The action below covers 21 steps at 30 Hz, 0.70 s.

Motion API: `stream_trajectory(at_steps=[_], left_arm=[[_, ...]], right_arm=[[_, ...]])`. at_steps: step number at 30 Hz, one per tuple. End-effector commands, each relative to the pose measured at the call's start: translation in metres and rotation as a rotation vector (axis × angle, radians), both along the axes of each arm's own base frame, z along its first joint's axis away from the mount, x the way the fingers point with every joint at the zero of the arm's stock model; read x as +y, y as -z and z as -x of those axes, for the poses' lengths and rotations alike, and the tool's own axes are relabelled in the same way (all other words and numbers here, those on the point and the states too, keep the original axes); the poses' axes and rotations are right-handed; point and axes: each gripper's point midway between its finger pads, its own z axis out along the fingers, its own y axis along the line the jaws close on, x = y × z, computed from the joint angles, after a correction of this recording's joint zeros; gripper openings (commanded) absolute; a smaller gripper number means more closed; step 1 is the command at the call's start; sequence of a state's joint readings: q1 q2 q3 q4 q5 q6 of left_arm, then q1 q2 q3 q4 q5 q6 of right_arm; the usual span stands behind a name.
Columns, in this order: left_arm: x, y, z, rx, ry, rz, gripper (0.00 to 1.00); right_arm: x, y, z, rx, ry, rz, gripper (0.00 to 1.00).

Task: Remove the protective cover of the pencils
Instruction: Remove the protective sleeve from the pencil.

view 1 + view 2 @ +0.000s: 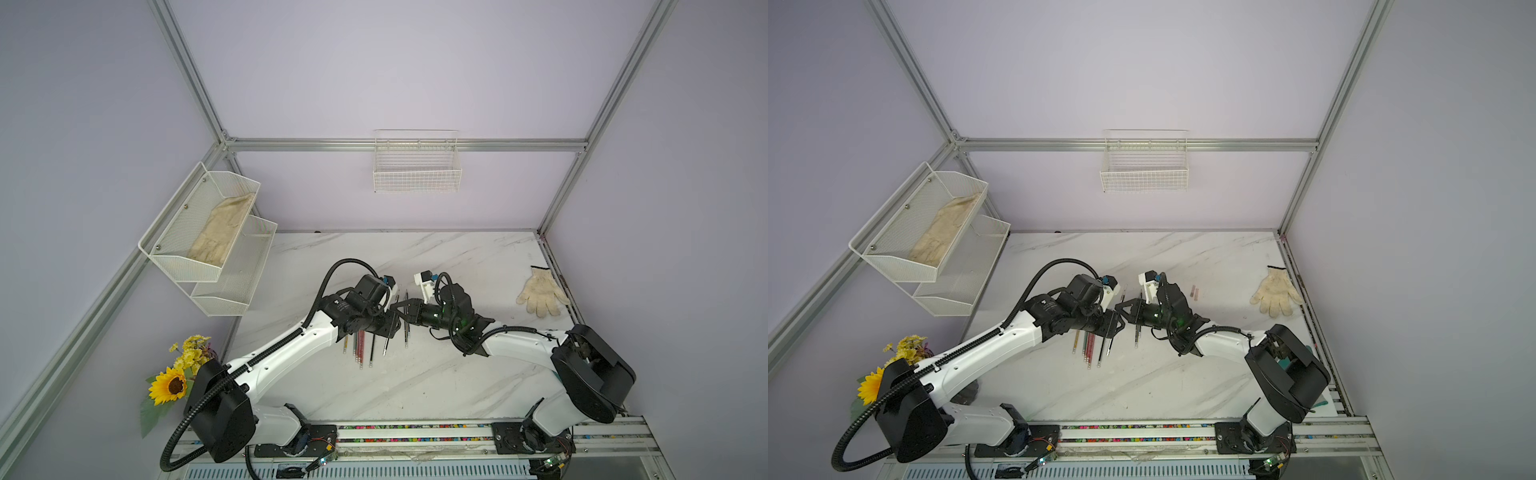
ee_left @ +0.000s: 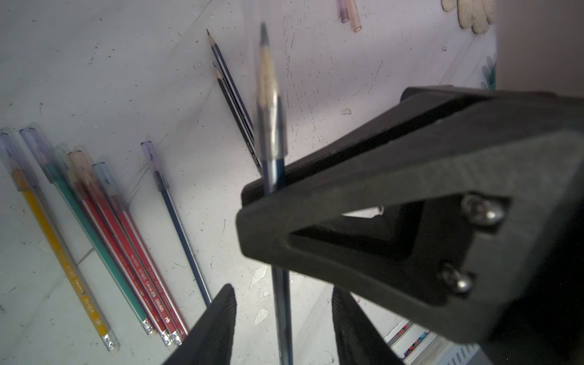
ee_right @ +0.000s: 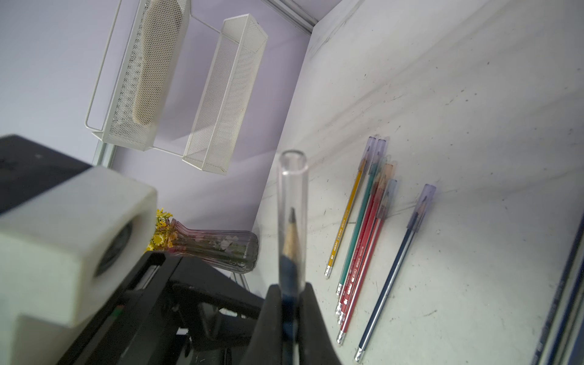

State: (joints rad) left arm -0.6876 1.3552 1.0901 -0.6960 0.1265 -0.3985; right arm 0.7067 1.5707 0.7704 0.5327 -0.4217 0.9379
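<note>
A dark blue pencil [image 2: 273, 172] is held off the table with a clear protective cover [image 3: 292, 189] over its sharp tip. My right gripper [image 3: 289, 294] is shut on the shaft just below that cover. My left gripper [image 2: 282, 294] is open, its fingers [image 2: 218, 322] standing on either side of the shaft without touching it. Both grippers meet tip to tip in a top view, left gripper [image 1: 392, 323] and right gripper [image 1: 402, 309]. Several capped pencils [image 2: 104, 227] lie side by side on the table, and two bare pencils [image 2: 234, 101] lie beyond them.
Two loose clear covers [image 1: 1195, 292] lie on the marble table [image 1: 457, 257], and a white glove [image 1: 540, 293] lies near its right edge. A mesh shelf [image 1: 208, 232] holding a glove hangs on the left wall. A wire basket [image 1: 417, 174] hangs at the back, and a sunflower vase [image 1: 178, 374] stands front left.
</note>
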Motion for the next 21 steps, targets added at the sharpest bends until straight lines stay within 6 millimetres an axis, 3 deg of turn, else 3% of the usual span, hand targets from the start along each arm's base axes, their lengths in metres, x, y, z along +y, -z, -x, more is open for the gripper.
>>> stream_trajectory(at_steps=[1,5,11,17,21], left_arm=[[-0.005,-0.013,-0.006,-0.049,0.016,0.027,0.48],[-0.006,-0.012,-0.005,-0.045,0.02,0.031,0.4],[-0.006,-0.008,-0.005,-0.039,0.025,0.026,0.38],[-0.008,-0.011,-0.004,-0.04,0.035,0.037,0.0],[-0.009,-0.012,-0.004,-0.039,0.037,0.041,0.0]], right_arm=[[-0.002,-0.022,-0.002,-0.007,0.009,-0.081,0.0],[-0.004,-0.03,-0.004,0.01,0.011,-0.126,0.0],[-0.006,-0.035,-0.006,0.016,0.003,-0.157,0.0],[-0.006,-0.03,-0.006,0.033,-0.001,-0.159,0.0],[-0.007,-0.028,-0.006,0.034,0.0,-0.154,0.0]])
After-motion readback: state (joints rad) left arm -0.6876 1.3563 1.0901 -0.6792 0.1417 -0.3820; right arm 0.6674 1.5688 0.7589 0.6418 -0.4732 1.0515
